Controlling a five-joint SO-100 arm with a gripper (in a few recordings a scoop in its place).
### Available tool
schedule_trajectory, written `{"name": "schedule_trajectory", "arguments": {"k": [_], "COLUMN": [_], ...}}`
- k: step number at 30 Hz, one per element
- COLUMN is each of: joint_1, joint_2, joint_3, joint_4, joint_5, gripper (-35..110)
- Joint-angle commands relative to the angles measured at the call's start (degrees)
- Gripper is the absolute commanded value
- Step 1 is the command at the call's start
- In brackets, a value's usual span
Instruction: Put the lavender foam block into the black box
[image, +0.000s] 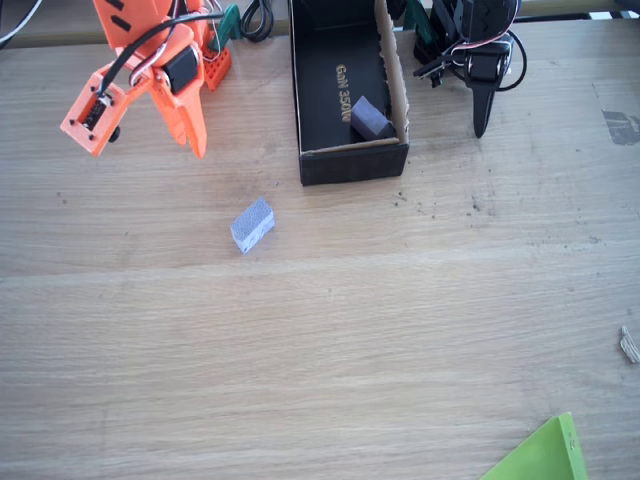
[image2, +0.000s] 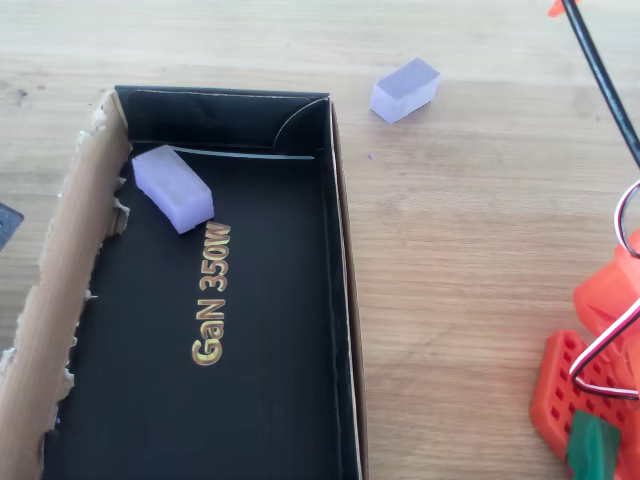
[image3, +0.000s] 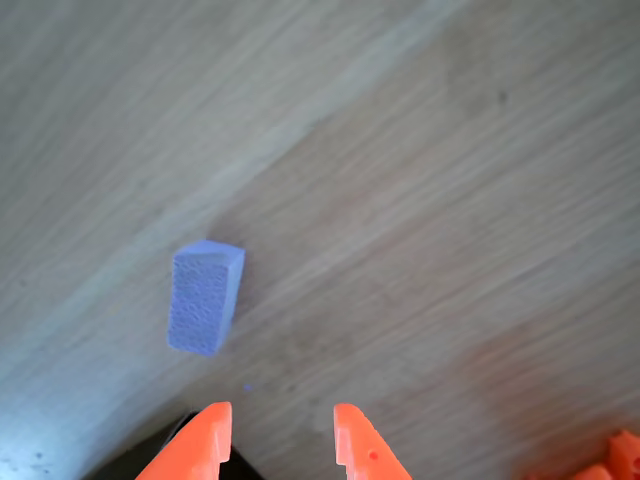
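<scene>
The lavender foam block (image: 252, 224) (image2: 404, 89) (image3: 205, 296) lies alone on the wooden table, left of the black box's front end in the fixed view. The black box (image: 350, 165) (image2: 341, 250) stands open, with gold lettering on its floor and one torn brown cardboard wall. My orange gripper (image: 193, 140) (image3: 280, 435) hangs above the table behind and to the left of the block, not touching it. In the wrist view its two fingertips stand apart with nothing between them, and the block sits ahead, slightly left.
A darker grey-purple foam block (image: 371, 117) (image2: 172, 186) rests inside the box in a corner by the brown wall. A green sheet corner (image: 540, 455) pokes in at the table's front right. The arm's orange base (image2: 600, 380) stands beside the box.
</scene>
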Motion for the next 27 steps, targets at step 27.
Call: {"name": "schedule_trajectory", "arguments": {"k": [27], "joint_1": [-16.3], "joint_2": [2.8], "joint_3": [-2.5], "joint_4": [-0.4], "joint_5": [-1.4], "gripper": [13]}}
